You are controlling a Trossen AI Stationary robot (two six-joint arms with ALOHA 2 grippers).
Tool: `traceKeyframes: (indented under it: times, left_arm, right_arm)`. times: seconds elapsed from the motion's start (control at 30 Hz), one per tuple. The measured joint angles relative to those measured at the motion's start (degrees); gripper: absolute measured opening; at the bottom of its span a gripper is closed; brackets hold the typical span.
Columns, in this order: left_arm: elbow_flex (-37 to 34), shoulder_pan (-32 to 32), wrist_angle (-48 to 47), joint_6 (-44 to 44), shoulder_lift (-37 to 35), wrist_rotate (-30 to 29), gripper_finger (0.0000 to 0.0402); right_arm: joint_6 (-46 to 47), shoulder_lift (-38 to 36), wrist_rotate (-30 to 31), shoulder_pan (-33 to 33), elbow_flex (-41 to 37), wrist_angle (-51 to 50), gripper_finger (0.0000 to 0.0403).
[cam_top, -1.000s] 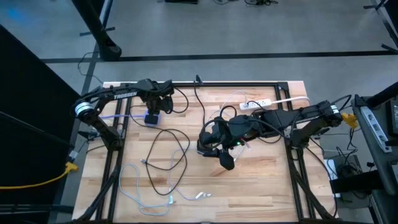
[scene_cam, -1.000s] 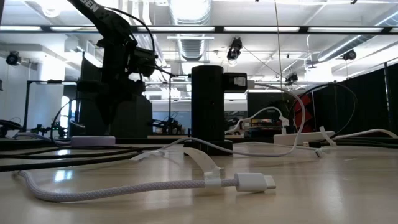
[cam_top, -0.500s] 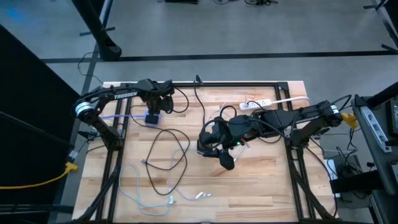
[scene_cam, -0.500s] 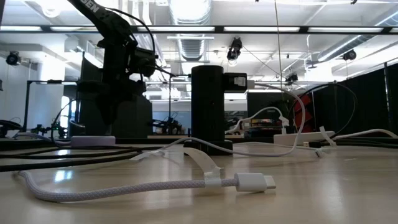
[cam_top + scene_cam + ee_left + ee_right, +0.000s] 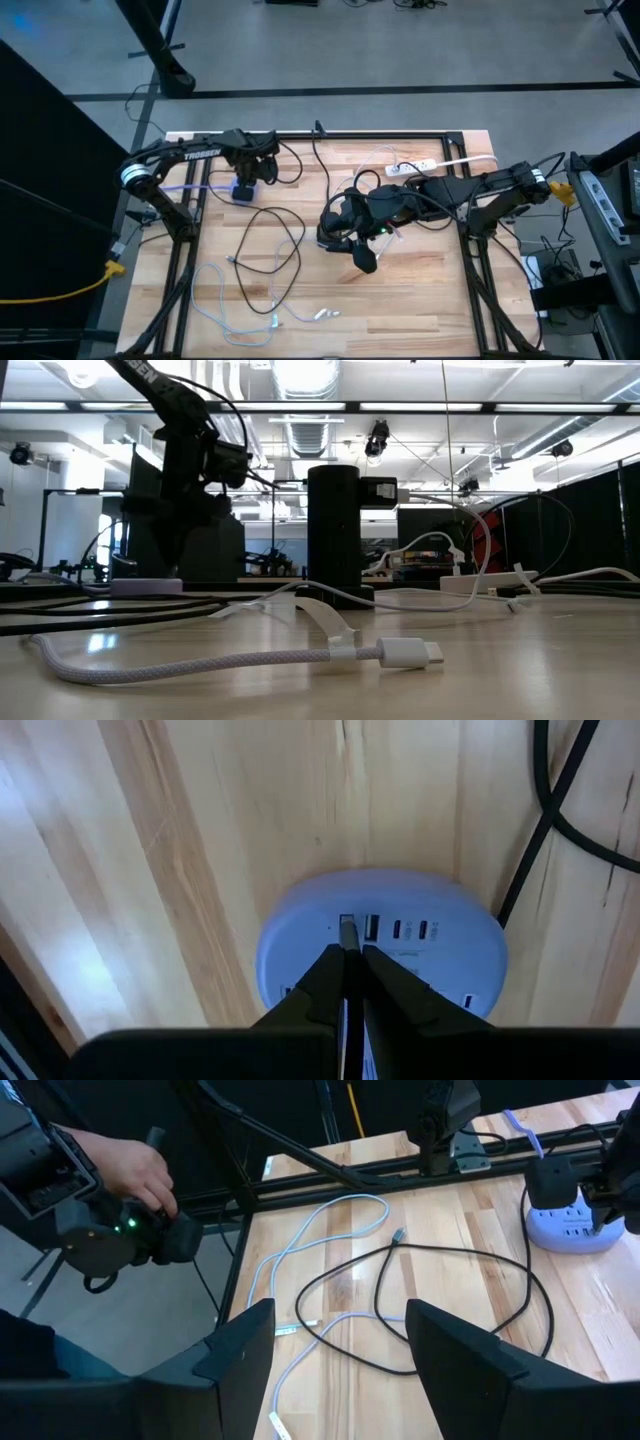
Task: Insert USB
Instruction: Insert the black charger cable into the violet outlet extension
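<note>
Pinching a USB plug (image 5: 348,932) between closed fingers, the left gripper (image 5: 349,960) held it at a port of the blue hub (image 5: 380,945) near the table's far-left corner. The right gripper (image 5: 340,1345) hung half open and empty mid-table.

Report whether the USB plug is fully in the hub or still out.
Cannot tell. The shut left gripper holds the plug's tip at a port on the pale blue hub, but seating depth is hidden.

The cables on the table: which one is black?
The long looping cable in the table's middle is black; the others, like the braided one in front, are white.
</note>
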Motion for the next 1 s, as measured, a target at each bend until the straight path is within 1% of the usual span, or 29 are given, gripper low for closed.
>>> traceKeyframes:
  times: [0.27, 0.43, 0.7, 0.8, 0.9, 1.0]
  left_arm:
    - [-2.4, 0.0, 3.5, -0.8, -0.3, 0.8, 0.0012]
    - [-2.9, 0.1, 3.8, -1.1, -0.3, 0.8, 0.0012]
    - [-3.0, 0.1, 4.4, -4.7, -0.7, 1.0, 0.0013]
    - [-3.2, 0.2, 4.7, -4.6, -1.0, 1.7, 0.0044]
    - [-2.9, 0.1, 3.6, -4.6, -1.3, 1.7, 0.0096]
    - [-2.0, 0.1, 1.0, -4.9, -1.3, 0.2, 0.0149]
  right_arm:
    - [0.0, 0.0, 0.0, 0.0, 0.0, 0.0, 0.0206]
    - [0.0, 0.0, 0.0, 0.0, 0.0, 0.0, 0.0211]
    - [0.0, 0.0, 0.0, 0.0, 0.0, 0.0, 0.0206]
    - [0.0, 0.0, 0.0, 0.0, 0.0, 0.0, 0.0207]
    - [0.0, 0.0, 0.0, 0.0, 0.0, 0.0, 0.021]
    - [-0.3, 0.0, 0.0, 0.0, 0.0, -0.1, 0.0213]
